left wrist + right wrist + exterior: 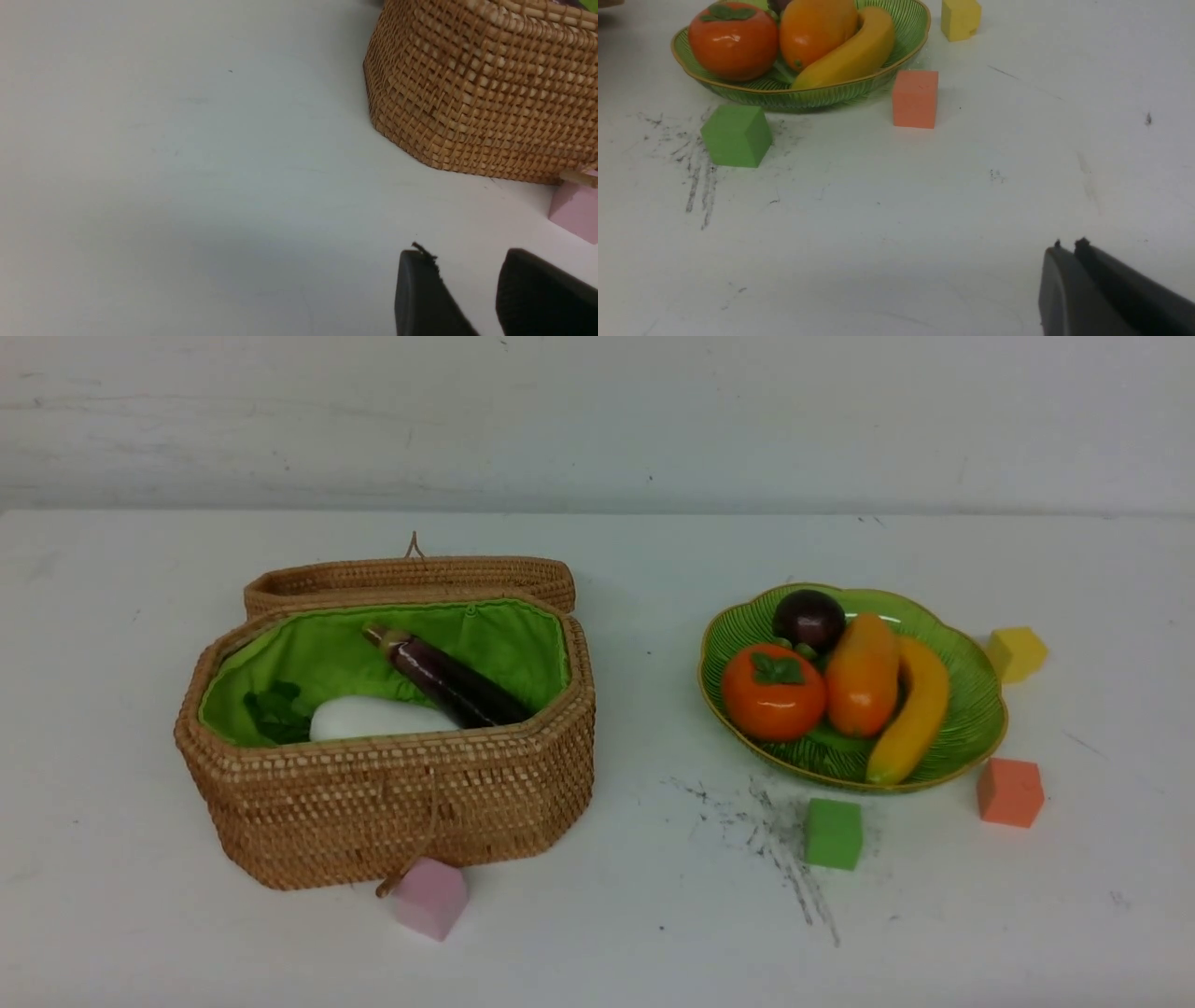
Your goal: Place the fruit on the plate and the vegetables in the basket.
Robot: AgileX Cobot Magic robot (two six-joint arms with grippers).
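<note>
Sorted: fruit (864,677) on plate (976,728), eggplant (448,679) and radish (373,719) in basket (392,803); left pincer (467,275) apart, right pincer (1070,247) together, best parked near tabletop's front edge.

Eggplant (455,678) and radish (373,718) in basket (392,803), left; fruit (840,677) on plate (971,709), right.

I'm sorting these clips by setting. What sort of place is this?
Likely a lab test bench, not a kitchen: a bare, scuffed white table, toy fruit on a green plate, and loose foam cubes like the green cube.
</note>
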